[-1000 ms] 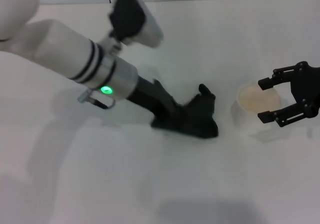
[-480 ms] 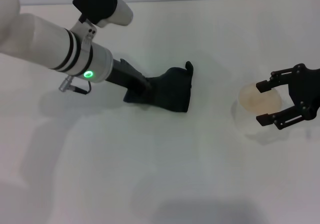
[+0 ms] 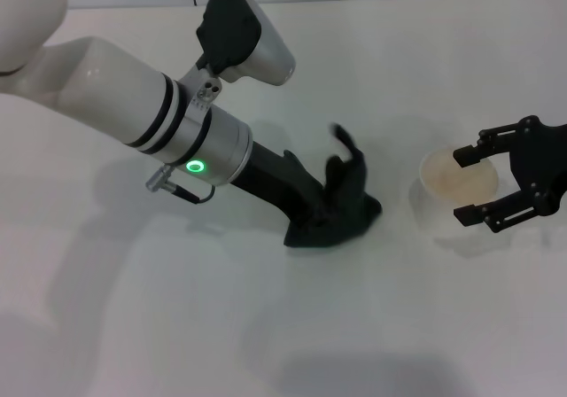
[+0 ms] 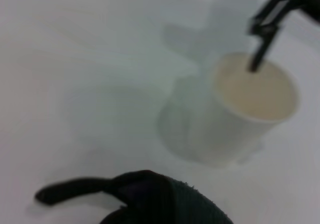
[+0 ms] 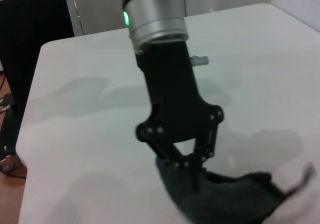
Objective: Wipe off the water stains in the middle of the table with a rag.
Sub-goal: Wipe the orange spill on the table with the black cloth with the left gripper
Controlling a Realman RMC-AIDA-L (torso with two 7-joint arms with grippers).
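The rag point(image 3: 341, 211) is kept clamped in the left hand point(image 3: 323, 215) and has been swept back rightward across the worktop point(image 3: 266, 326) centre; no stain is visible; the right hand point(image 3: 474, 184), parted, flanks the cup point(image 3: 456, 180).

Water stains weren't visible in any view, possibly under the rag point(image 3: 337, 211). Left gripper point(image 5: 187, 166) fingertips were buried in the cloth, so contact with the table point(image 3: 266, 326) couldn't be told. Rag was cut off by the frame edge in both wrist views. Right gripper point(image 3: 462, 184) was clipped at the head view's right edge; cup point(image 4: 245, 114) was blurred.
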